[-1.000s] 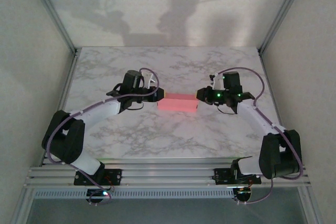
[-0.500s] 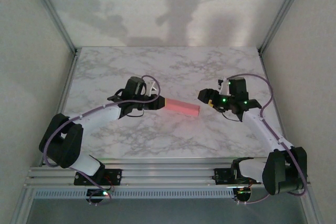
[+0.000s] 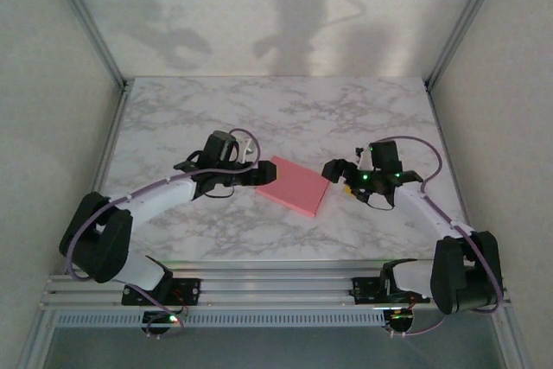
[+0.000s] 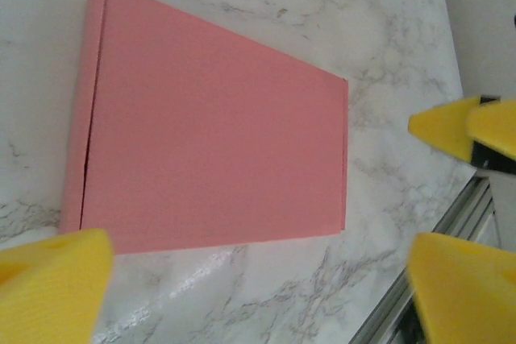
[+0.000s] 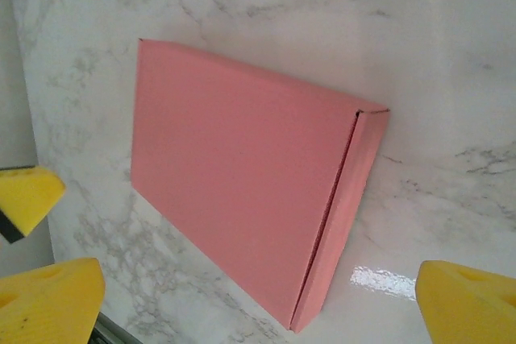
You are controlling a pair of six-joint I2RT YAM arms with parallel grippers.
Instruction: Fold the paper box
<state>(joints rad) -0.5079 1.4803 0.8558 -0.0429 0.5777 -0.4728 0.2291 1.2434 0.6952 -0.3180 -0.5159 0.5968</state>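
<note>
The paper box (image 3: 294,186) lies flat on the marble table (image 3: 216,110), closed, with its pink face up. In the left wrist view the paper box (image 4: 214,167) sits just beyond my fingers, one short side wall showing at its left end. My left gripper (image 3: 259,174) stands open at the box's left corner, and nothing sits between the yellow pads (image 4: 52,279). My right gripper (image 3: 333,170) is open too, just off the box's right edge. The right wrist view has the paper box (image 5: 242,175) with a side wall at its right, between and beyond the spread pads (image 5: 468,300).
An aluminium frame rail (image 3: 276,287) runs along the table's near edge, and plain walls close in the left, right and back. The right gripper's yellow fingertip (image 4: 459,126) shows in the left wrist view.
A second ago both grippers pinched the box's ends and held it on edge. Both have opened and drawn back slightly, and the box now lies flat on the table.
</note>
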